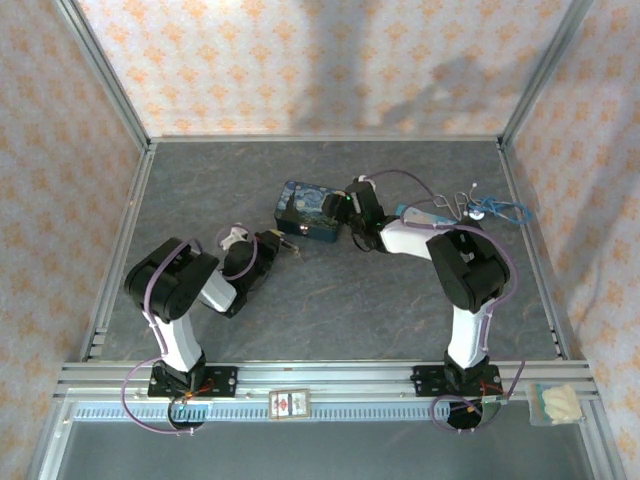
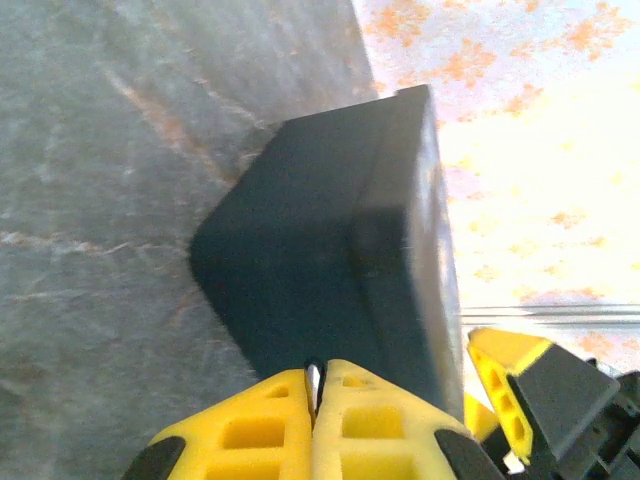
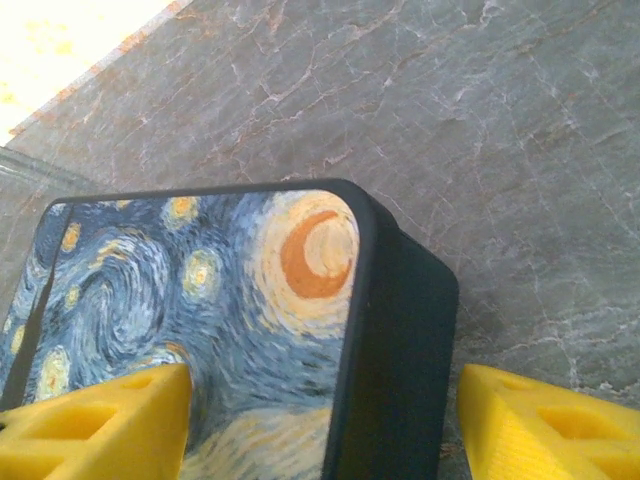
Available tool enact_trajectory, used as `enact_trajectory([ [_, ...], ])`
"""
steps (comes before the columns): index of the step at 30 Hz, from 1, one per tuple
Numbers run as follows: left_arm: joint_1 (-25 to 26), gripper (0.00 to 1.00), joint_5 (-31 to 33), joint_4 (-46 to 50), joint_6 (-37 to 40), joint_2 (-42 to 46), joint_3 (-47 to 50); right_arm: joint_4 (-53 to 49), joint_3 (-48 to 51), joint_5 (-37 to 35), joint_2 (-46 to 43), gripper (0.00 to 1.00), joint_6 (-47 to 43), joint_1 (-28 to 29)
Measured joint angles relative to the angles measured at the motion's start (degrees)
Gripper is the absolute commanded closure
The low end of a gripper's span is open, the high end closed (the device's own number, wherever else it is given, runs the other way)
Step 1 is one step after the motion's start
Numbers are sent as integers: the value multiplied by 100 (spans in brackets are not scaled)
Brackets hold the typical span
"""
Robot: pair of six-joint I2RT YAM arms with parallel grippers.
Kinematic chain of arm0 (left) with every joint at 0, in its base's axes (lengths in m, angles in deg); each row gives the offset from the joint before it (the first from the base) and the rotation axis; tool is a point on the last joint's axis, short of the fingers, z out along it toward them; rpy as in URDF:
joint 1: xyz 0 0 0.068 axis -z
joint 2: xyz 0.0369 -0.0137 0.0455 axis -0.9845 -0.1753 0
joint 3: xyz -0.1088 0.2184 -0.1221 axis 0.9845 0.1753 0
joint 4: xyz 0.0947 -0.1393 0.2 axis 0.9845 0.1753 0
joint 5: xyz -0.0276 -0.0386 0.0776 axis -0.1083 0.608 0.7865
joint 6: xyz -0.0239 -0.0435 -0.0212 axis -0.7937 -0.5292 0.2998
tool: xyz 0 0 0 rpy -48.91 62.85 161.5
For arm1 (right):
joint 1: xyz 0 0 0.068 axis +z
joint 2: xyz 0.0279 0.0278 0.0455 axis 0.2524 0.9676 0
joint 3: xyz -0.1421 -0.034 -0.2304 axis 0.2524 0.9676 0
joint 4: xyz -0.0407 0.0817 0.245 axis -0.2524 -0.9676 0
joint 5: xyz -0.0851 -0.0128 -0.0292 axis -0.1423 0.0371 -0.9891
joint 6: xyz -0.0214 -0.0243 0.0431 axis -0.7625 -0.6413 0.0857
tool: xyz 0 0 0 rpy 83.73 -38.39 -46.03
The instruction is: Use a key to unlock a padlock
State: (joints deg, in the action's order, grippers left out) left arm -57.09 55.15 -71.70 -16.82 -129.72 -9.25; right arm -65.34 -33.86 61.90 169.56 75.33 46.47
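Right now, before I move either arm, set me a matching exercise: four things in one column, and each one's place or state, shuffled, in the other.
1 left pincer
2 right pincer
3 blue tin
4 scissors

a open, at the right end of the tin
b far right of the table, blue cord attached
c shut on a thin silvery blade, probably the key
d mid-table, painted with swirls

Pairs: 1-c, 2-a, 3-d, 4-b
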Motion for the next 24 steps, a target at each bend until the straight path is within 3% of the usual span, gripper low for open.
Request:
enact_trajectory([
  [1,0,100,-39,81,48,136,4,-46,-72,7,0,0,-70,-4],
  [9,-9,100,-297,1491,667,1628,0,-304,-428,0,-326,0,-616,-4],
  [16,-9,100,-426,3762,1620,2855,-448,-614,-199,-372,-1248,0,-1104,-4],
  [24,111,100,-645,6306,2684,3309,-1220,-898,922,-1156,-2295,0,-1412,-4],
])
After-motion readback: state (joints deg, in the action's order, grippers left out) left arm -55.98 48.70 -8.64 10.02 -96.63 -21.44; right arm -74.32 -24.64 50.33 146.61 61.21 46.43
